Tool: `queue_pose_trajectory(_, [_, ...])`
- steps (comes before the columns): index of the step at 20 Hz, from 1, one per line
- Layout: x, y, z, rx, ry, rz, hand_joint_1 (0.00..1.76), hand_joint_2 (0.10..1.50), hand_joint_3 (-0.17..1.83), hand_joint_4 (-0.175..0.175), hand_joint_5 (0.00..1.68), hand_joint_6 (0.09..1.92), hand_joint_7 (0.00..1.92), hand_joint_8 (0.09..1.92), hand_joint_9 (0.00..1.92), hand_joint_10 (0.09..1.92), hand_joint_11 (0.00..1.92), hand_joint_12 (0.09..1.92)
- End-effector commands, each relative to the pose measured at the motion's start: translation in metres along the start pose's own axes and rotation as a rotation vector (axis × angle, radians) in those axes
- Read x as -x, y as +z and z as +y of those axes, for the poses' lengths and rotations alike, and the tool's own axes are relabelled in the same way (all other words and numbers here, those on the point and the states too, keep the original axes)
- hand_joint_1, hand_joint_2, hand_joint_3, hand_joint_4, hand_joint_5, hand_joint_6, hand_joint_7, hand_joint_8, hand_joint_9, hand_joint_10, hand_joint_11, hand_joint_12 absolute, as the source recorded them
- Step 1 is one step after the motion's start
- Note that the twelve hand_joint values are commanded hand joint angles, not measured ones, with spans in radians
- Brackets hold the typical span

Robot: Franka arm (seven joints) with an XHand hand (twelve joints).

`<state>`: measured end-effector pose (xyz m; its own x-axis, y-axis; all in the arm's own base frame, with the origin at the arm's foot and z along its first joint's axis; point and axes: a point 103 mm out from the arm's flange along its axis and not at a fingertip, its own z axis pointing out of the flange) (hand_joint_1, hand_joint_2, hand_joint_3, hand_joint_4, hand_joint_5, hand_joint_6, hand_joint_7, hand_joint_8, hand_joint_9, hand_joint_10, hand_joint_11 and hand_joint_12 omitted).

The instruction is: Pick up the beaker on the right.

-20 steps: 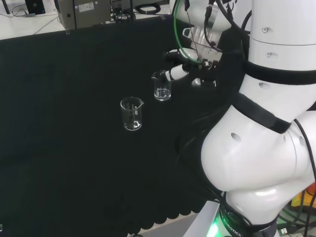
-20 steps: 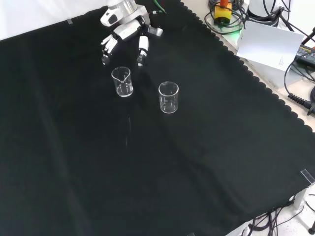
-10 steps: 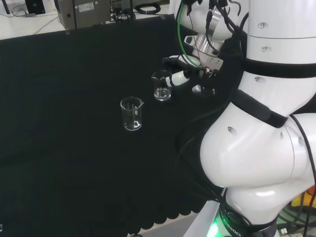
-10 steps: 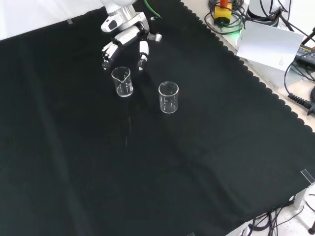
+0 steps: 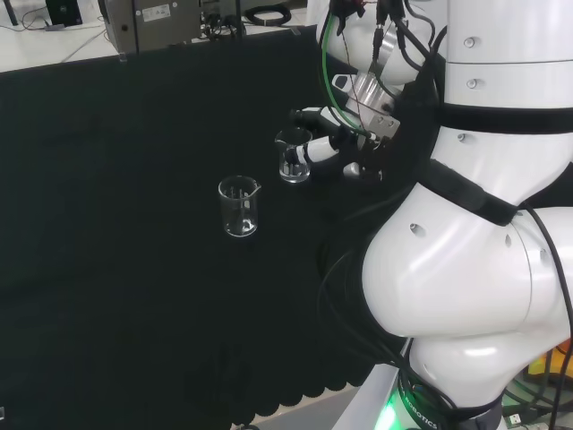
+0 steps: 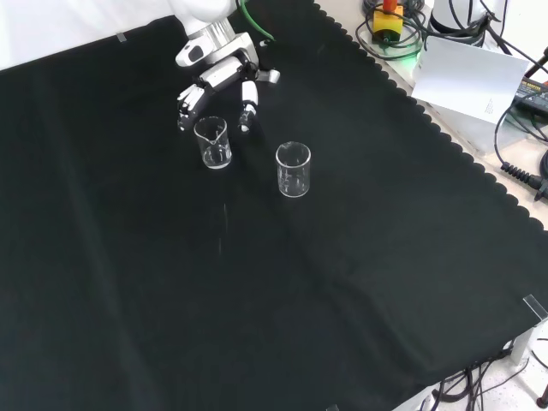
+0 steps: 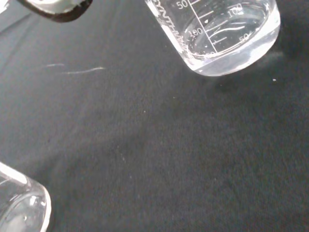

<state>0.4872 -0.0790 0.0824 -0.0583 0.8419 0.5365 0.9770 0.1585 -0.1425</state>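
Black cloth with a scalloped edge covers most of the desk, matte and finely woven in the wrist view, with a few pale lint streaks on it; past its edge in the front view lie tangled cables and a white sheet of paper, and in the head view a grey metal box stands beyond the far side. Two clear glass beakers stand upright and apart on the cloth, both cylindrical with a pouring lip and printed graduation marks. In the head view the right-hand small clear glass beaker stands just beside the black and white hand, whose fingers are spread and only slightly bent, reaching down on either side of the beaker's rim; whether they touch the glass cannot be told, and they are not closed round it. The taller clear glass beaker stands free, nearer the camera in the head view and to the right in the front view, with bare cloth between the two. The arm's large white rounded links fill the right of the head view, glossy, with black bands at the joints
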Motion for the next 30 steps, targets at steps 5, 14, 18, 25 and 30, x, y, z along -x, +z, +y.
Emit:
queue_pose_trajectory(5, [0.002, 0.014, 0.008, 0.057, -0.023, 0.039, 0.79, 0.65, 0.43, 0.009, 0.43, 0.09, 0.24, 0.61, 0.34, 0.61, 0.00, 1.38])
queue_pose_trajectory(14, [0.003, 0.025, 0.014, 0.061, -0.014, 0.086, 0.94, 0.60, 0.49, 0.004, 0.51, 0.09, 0.33, 0.66, 0.45, 0.59, 0.06, 1.38])
queue_pose_trajectory(18, [0.003, 0.029, 0.017, 0.079, 0.001, 0.124, 0.95, 0.59, 0.52, 0.003, 0.51, 0.09, 0.35, 0.67, 0.47, 0.58, 0.07, 1.37])
queue_pose_trajectory(25, [0.002, 0.033, 0.024, 0.110, 0.017, 0.180, 0.95, 0.57, 0.59, -0.002, 0.47, 0.09, 0.34, 0.68, 0.49, 0.57, 0.09, 1.36])
queue_pose_trajectory(30, [0.005, 0.032, 0.026, 0.112, -0.006, 0.233, 0.94, 0.56, 0.61, -0.003, 0.47, 0.09, 0.35, 0.68, 0.51, 0.58, 0.11, 1.36])
